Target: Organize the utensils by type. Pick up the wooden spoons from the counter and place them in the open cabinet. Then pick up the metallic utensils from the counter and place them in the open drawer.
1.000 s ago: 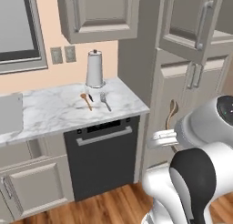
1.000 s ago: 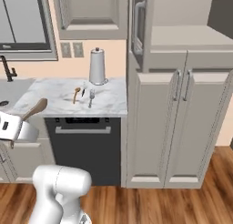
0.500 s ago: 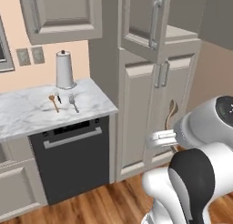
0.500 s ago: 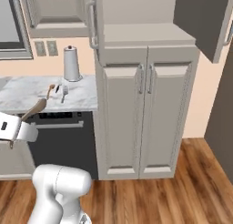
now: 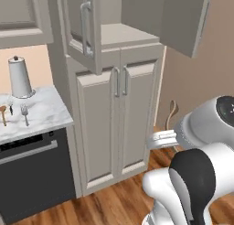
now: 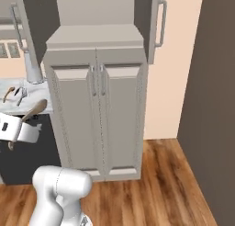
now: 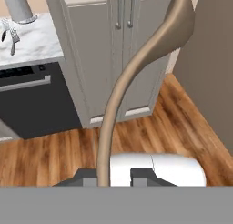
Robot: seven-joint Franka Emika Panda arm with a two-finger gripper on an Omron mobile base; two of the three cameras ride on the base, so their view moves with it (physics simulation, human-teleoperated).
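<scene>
My gripper is shut on the handle of a tan wooden spoon, whose bowl points up and away from the hand. The left base view shows the gripper and held spoon right of the tall cupboard; the right base view has the gripper and spoon at the left. The open cabinet stands above, both doors swung out, its shelf bare. On the counter lie a second wooden spoon, a fork and a black-handled utensil. The drawer is out of view.
A paper towel holder stands at the back of the counter. A black dishwasher sits under it. Tall pantry doors rise below the open cabinet. Wooden floor spreads to the right, bounded by a dark wall.
The whole scene has slid left in both base views, so the base has driven right, from the counter to the tall cupboard. The spoon stays in the shut gripper.
</scene>
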